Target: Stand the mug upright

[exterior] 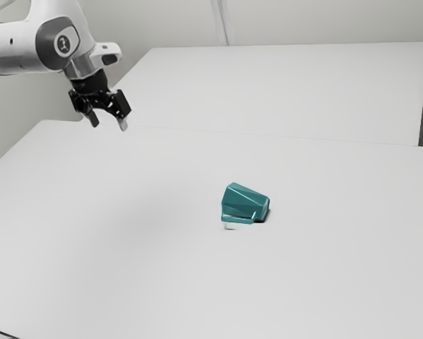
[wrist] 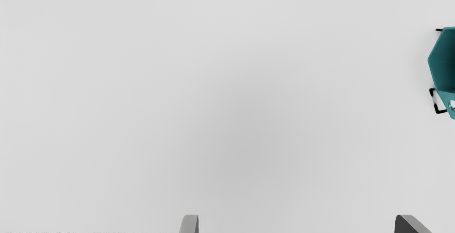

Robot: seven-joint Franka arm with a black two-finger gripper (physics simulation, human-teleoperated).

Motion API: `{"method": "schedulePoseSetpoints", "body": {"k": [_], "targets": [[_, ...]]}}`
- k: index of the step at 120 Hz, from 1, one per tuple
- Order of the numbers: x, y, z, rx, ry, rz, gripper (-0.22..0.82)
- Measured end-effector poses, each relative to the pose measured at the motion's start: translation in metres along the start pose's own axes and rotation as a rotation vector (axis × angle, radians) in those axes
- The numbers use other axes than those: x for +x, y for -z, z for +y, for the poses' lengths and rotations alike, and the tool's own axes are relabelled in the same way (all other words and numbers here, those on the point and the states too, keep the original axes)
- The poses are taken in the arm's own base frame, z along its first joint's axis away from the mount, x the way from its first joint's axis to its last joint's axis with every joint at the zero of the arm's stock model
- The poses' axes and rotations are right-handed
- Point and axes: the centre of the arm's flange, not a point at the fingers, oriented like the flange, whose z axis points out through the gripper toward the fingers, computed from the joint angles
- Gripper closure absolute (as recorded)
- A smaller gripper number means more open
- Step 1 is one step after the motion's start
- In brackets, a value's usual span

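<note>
Mug (exterior: 245, 201), teal and faceted, lying on its side on the white table (exterior: 112, 268), a little right of and below the middle of the exterior view. Its wider end is turned toward the exterior view's left; its handle (exterior: 238, 219) runs along the lower side of the body, with a small pale mark just beneath. In the wrist view the mug is cut off by the frame, well apart from the fingertips and off to the side of the finger with the dark face; its dark teal interior shows through the open mouth, and thin black marks (wrist: 440, 111) lie beside the rim and handle.

Outward from the mug: black two-finger gripper (exterior: 109, 125), upper left of the exterior view, raised above the table and tilted. Its fingers (wrist: 189, 224) are spread wide, with bare space between them; they hold nothing and touch nothing. A soft gray shadow (wrist: 245, 151) lies on the table ahead of them. The white arm (exterior: 17, 49), with a dark gray joint cover (exterior: 57, 44), enters from the upper left of the exterior view. Behind the table stands a pale wall (exterior: 324, 21).
</note>
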Motion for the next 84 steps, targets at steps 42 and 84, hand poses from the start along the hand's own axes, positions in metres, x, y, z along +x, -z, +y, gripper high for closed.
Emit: {"method": "schedulePoseSetpoints", "body": {"k": [42, 84], "targets": [[0.042, -0.058, -0.018, 0.018, 0.012, 0.053, 0.00], [0.035, -0.146, -0.010, -0.017, -0.075, 0.148, 0.00]]}}
